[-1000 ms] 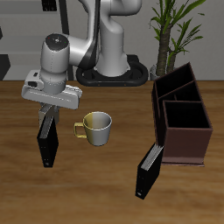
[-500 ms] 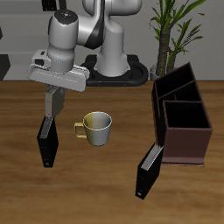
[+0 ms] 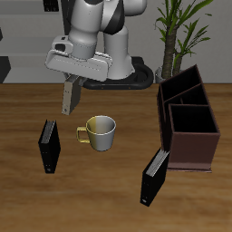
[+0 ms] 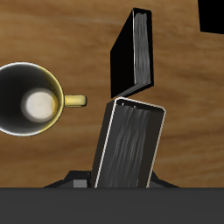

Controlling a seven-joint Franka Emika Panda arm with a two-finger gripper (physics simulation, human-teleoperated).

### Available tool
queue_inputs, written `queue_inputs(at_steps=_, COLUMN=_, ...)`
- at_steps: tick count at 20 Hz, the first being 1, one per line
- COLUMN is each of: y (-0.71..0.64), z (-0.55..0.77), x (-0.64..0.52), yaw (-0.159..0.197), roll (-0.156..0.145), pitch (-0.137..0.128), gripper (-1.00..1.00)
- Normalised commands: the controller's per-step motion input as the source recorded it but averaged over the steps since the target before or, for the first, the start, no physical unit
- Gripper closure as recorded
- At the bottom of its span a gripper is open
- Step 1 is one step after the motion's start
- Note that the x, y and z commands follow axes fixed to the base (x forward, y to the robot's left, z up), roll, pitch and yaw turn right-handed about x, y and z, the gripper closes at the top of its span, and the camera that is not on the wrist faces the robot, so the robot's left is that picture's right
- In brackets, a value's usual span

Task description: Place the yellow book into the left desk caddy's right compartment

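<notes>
My gripper [image 3: 72, 85] is shut on the yellow book [image 3: 70, 97], a thin tan book with a grey speckled cover. The book hangs in the air, slightly tilted, above the table behind the mug. In the wrist view the book [image 4: 131, 144] juts out from between my fingers. The left desk caddy [image 3: 188, 134], a dark maroon box with inner dividers, stands well away from the gripper across the table, beyond the mug. None of it shows in the wrist view.
A yellow-rimmed mug [image 3: 100, 133] stands just below and in front of the held book, also in the wrist view [image 4: 31, 99]. One black book [image 3: 48, 147] stands beneath the gripper's side, also [image 4: 134, 52]. Another black book [image 3: 154, 176] leans by the caddy's front. A potted plant [image 3: 181, 32] stands behind the caddy.
The gripper has risen with the yellow book, lifting it clear of the black book, and has moved toward the mug and the caddy's side.
</notes>
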Motion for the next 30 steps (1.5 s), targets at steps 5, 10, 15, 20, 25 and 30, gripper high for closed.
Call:
queue_inputs(at_steps=5, y=0.48, z=0.34, x=0.13, yaw=-0.017, roll=0.013, pitch=-0.005, gripper=1.00)
queue_inputs(at_steps=10, y=0.51, z=0.32, x=0.09, yaw=-0.020, roll=0.027, pitch=-0.019, gripper=1.00)
queue_inputs(at_steps=15, y=0.79, z=0.28, x=0.15, yaw=0.028, roll=0.083, pitch=-0.028, gripper=1.00)
queue_inputs(at_steps=20, y=0.57, z=0.14, x=0.18, yaw=0.030, roll=0.041, pitch=-0.001, gripper=1.00)
queue_inputs(at_steps=25, y=0.28, z=0.11, x=0.13, yaw=-0.021, roll=0.013, pitch=0.009, gripper=1.00)
queue_inputs(at_steps=30, y=0.51, z=0.15, x=0.14, yaw=0.007, roll=0.044, pitch=-0.012, gripper=1.00)
